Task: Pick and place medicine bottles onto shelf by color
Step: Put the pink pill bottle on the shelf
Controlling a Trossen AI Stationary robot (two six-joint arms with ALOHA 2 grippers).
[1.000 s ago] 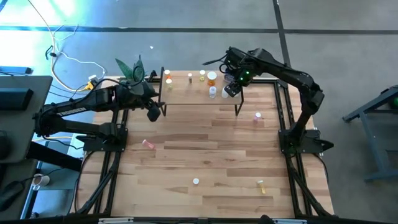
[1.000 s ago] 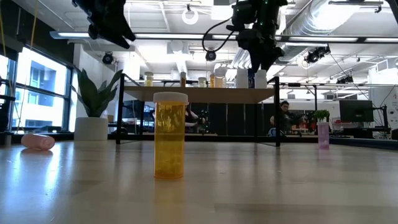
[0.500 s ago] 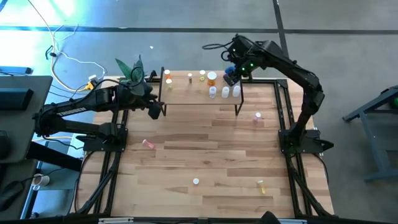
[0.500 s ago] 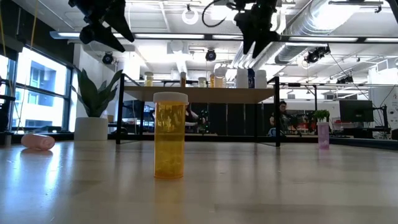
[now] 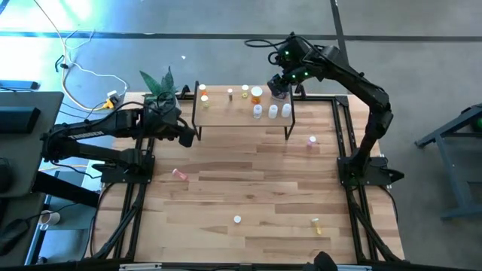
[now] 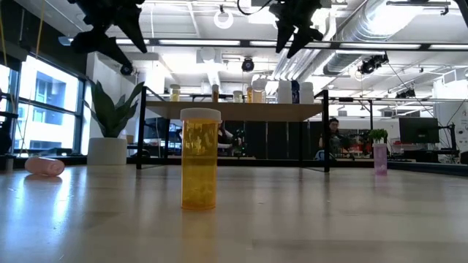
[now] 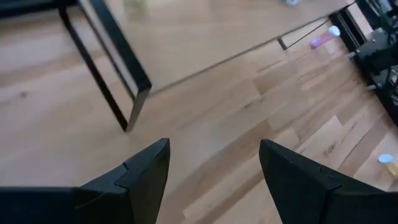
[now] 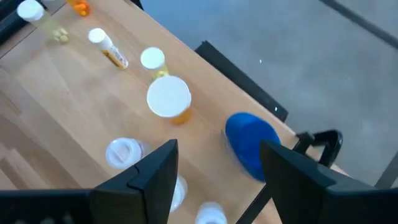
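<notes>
Medicine bottles (image 5: 257, 95): we count most of them standing on the shelf (image 5: 226, 114), a light wood board on dark legs at the desk's far edge. Going left to right along it, we list a small orange vial and a small yellow one (image 5: 202, 89) at its left end, a thin one (image 5: 230, 94), a yellow one (image 5: 245, 92), an orange bottle with a white cap, then three white bottles (image 5: 272, 112) near the shelf's right front, and a blue bottle (image 8: 250, 142) at its far right corner.

Off the shelf, on the desk (image 5: 248, 188): a pink bottle (image 5: 179, 175) lying on its side toward the left edge, a white-capped yellow bottle (image 6: 199, 158) upright near the front edge, a yellow vial (image 5: 316, 223) toward the front right corner, and a pink bottle (image 5: 312, 141) standing near the right edge.

Left gripper (image 5: 187, 134): we find it just beside the shelf's left legs, above the desk, fingers apart and empty.

Right gripper (image 5: 280, 81): we find it over the shelf's far right corner, above the blue bottle, fingers apart, holding nothing.

Potted plant (image 5: 158, 84): far left corner.
</notes>
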